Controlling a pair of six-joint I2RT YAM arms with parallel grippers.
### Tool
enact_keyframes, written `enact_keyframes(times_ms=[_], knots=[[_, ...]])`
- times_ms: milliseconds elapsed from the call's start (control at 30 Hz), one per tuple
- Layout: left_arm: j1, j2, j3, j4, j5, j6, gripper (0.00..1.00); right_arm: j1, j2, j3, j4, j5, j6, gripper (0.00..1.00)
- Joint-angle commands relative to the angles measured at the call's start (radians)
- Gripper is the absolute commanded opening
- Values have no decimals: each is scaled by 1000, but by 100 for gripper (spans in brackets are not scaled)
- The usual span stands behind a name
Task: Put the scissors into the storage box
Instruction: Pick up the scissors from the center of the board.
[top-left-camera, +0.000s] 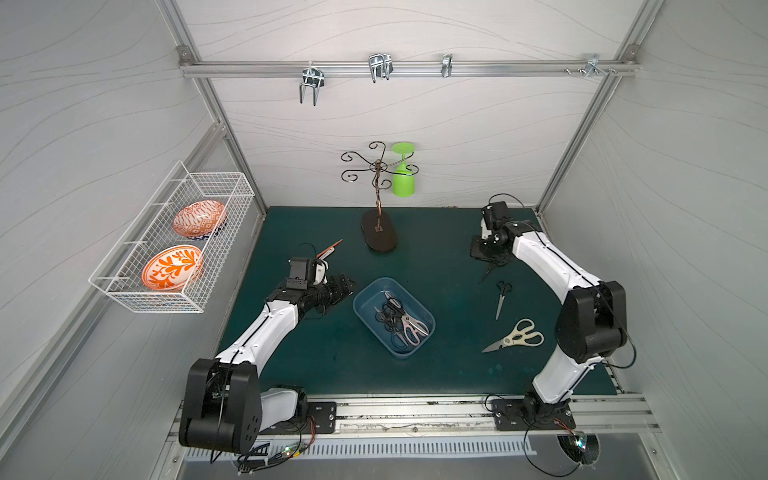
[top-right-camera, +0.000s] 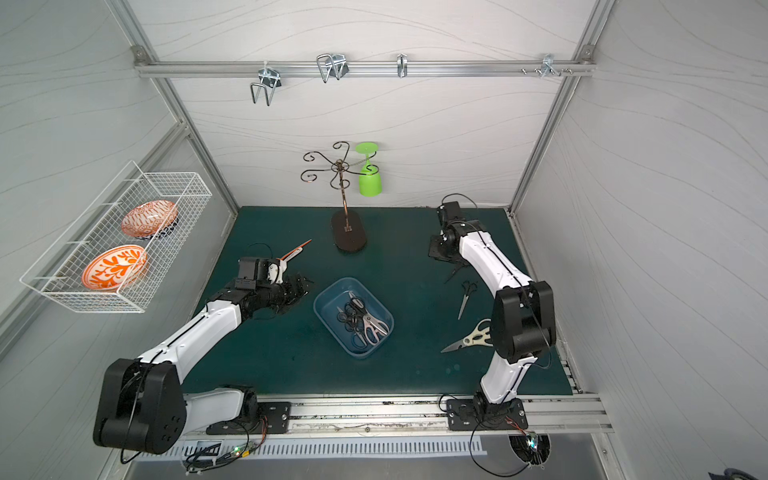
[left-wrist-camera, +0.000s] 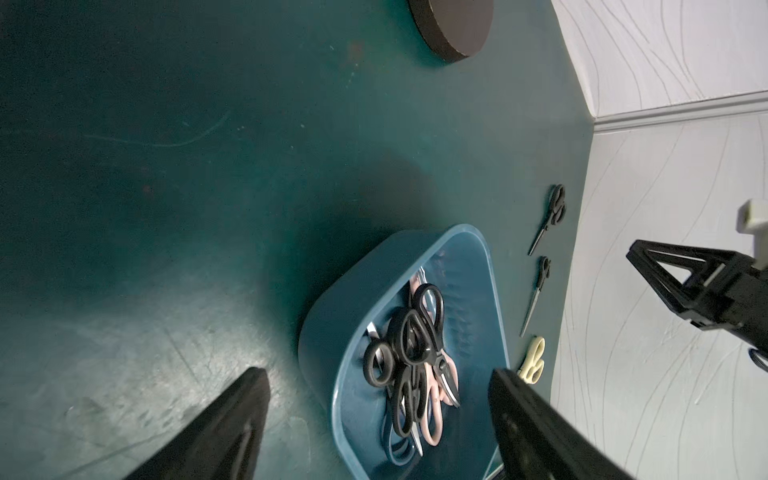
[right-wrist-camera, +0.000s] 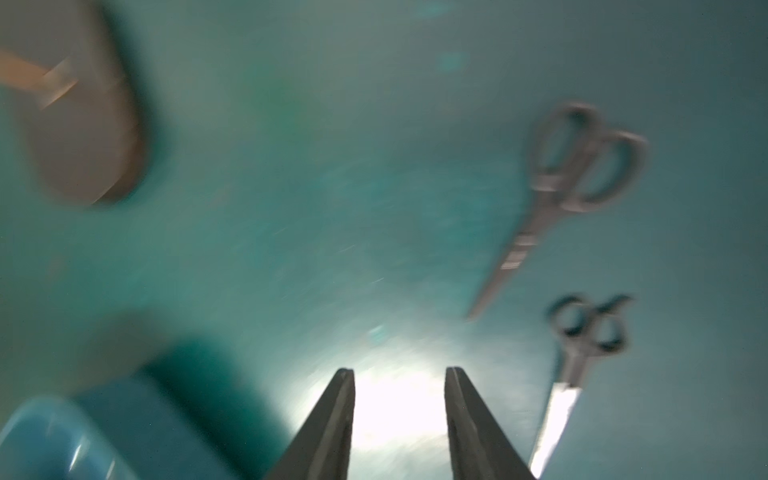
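The blue storage box (top-left-camera: 419, 337) sits mid-mat with several scissors (top-left-camera: 401, 320) piled inside, black, pink and blue handled, also seen in the left wrist view (left-wrist-camera: 415, 345). On the mat to its right lie a cream-handled pair (top-left-camera: 517, 336), a small black-handled pair (top-left-camera: 502, 297) and another black pair (left-wrist-camera: 555, 208) close under the right gripper. My left gripper (top-left-camera: 345, 286) hovers just left of the box, open and empty (left-wrist-camera: 378, 370). My right gripper (top-left-camera: 486, 257) is at the back right, open with only bare mat between its fingers (right-wrist-camera: 399, 370). The right wrist view is blurred.
A brown cup stand (top-left-camera: 379, 235) with a green glass (top-left-camera: 403, 174) stands at the back centre. A white wire basket (top-left-camera: 174, 245) holding two orange plates hangs on the left wall. Metal hooks (top-left-camera: 379, 66) hang from the back rail.
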Motion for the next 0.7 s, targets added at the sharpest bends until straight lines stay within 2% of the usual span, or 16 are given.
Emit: enact_keyframes(times_ms=[0, 300, 667], knots=[[-1, -12, 42, 10, 0, 36, 87, -53, 50, -22, 43, 4, 48, 40], [-3, 10, 42, 13, -2, 26, 87, -182, 231, 101, -5, 55, 73, 37], [-2, 28, 41, 18, -3, 19, 87, -269, 333, 187, -9, 49, 54, 35]])
